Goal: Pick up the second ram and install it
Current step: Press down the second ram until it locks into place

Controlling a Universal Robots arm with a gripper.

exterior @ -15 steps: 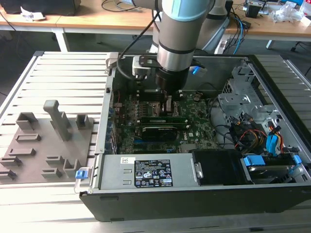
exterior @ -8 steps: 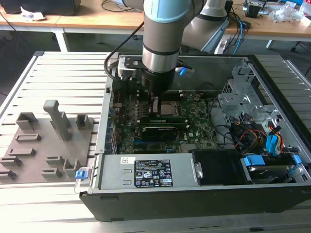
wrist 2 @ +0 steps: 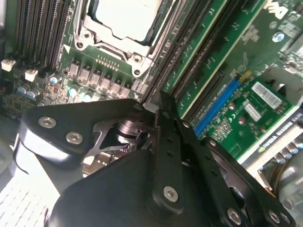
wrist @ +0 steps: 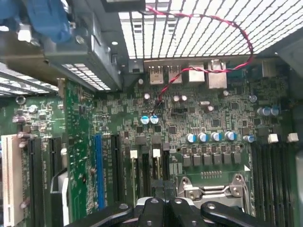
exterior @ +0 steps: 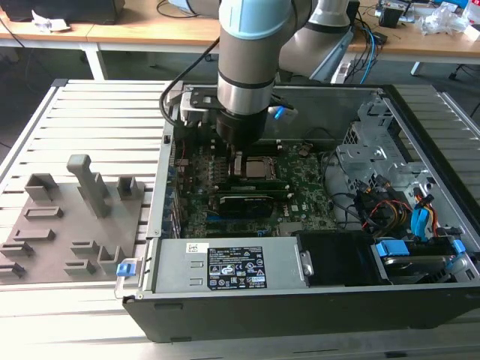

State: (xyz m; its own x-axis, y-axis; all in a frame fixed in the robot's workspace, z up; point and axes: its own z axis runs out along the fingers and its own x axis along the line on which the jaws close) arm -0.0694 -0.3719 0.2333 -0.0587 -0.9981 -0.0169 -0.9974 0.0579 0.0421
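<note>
The gripper [exterior: 238, 154] is reaching down inside the open computer case [exterior: 300, 300], over the motherboard [exterior: 304, 187] beside the processor socket [wrist 2: 125, 21]. Its fingers [wrist 2: 161, 118] are sitting closed together against a memory slot [wrist 2: 187, 45]. They are not pinching the second ram.

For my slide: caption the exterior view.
Arm's gripper lowered into the open PC case, over the motherboard beside the CPU socket.

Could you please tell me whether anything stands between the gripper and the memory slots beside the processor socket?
Nothing visible does: the gripper is right at the memory slots beside the processor socket.
</note>
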